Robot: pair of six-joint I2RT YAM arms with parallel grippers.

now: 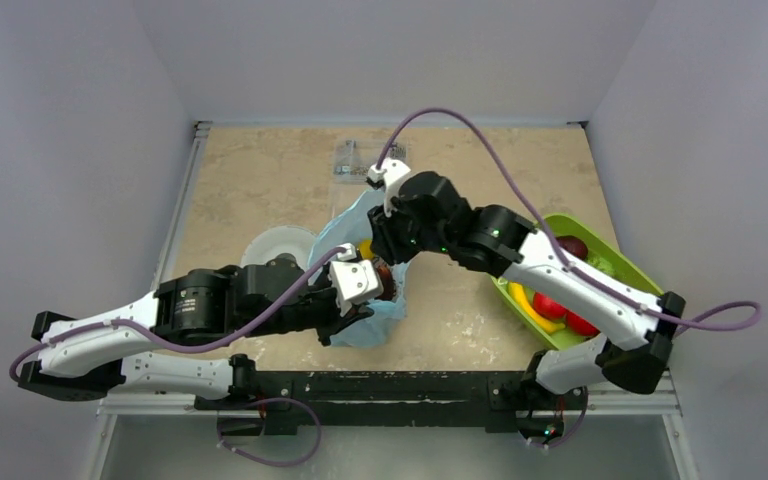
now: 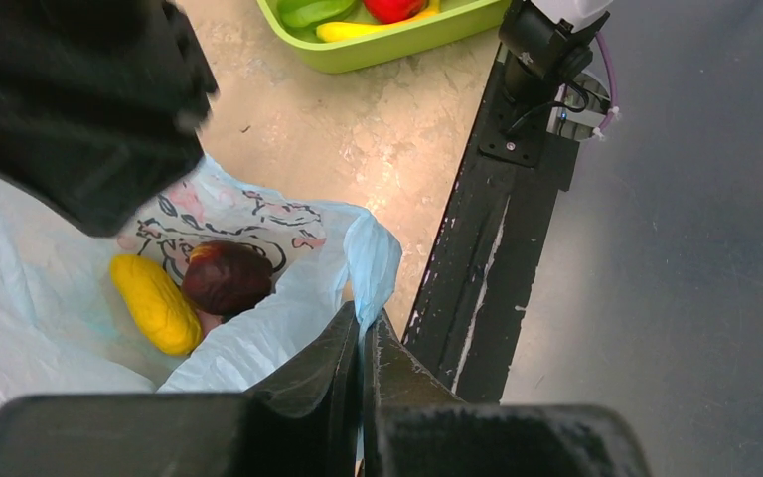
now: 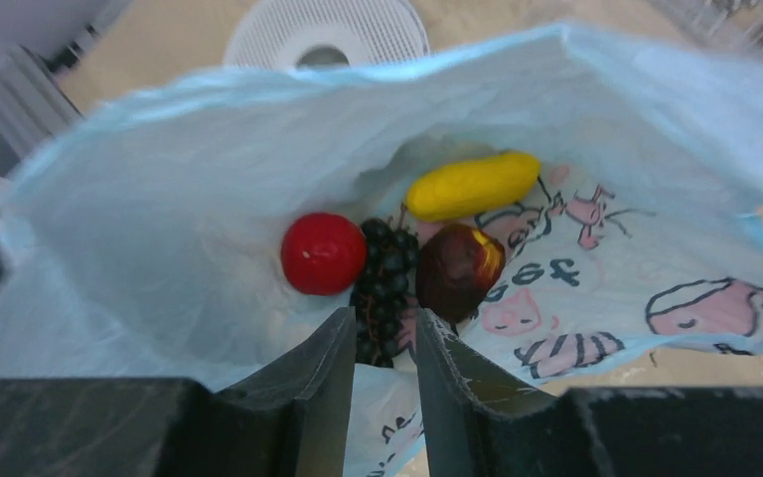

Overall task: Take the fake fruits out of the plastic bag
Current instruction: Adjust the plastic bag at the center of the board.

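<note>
Right wrist view has the right gripper [image 3: 380, 323] barely parted and empty, poised over the dark grapes [image 3: 382, 283] wedged between red apple [image 3: 323, 253] and plum [image 3: 460, 270] inside the plastic bag [image 3: 159, 199], which lies mid-scene. Closing here may snag film. The left gripper [image 2: 363, 333] pinches the bag's near rim, and a slip would collapse the mouth.

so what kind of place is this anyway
Most likely a robot lab cell, not a home: left arm and right arm bolted at the table edge, bare grey walls boxing it in, fake fruits in a bag and tray as props.
</note>
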